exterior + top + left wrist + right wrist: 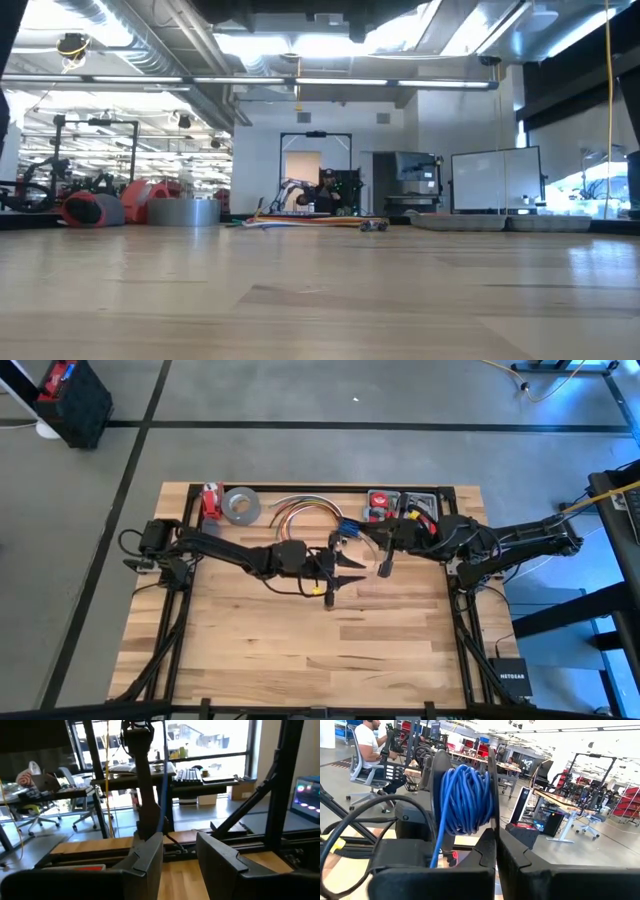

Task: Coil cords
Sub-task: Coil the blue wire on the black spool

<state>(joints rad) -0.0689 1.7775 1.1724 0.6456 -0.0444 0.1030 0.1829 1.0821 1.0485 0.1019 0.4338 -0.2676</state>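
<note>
two arms meet over the table (pixel 300 630) centre. at the back edge, left to right: one red item (pixel 210 500), one grey tape roll (pixel 241 506), one arched bundle of coloured cables (pixel 300 510), one tool case (pixel 400 503). the left gripper (pixel 345 563) has its fingers parted, nothing between them. the right wrist view shows the cord (pixel 465 800) as a blue coil just beyond the right gripper (pixel 496 845), whose fingers are pressed together on the rim of the coil's black spool. the low view shows neither gripper.
</note>
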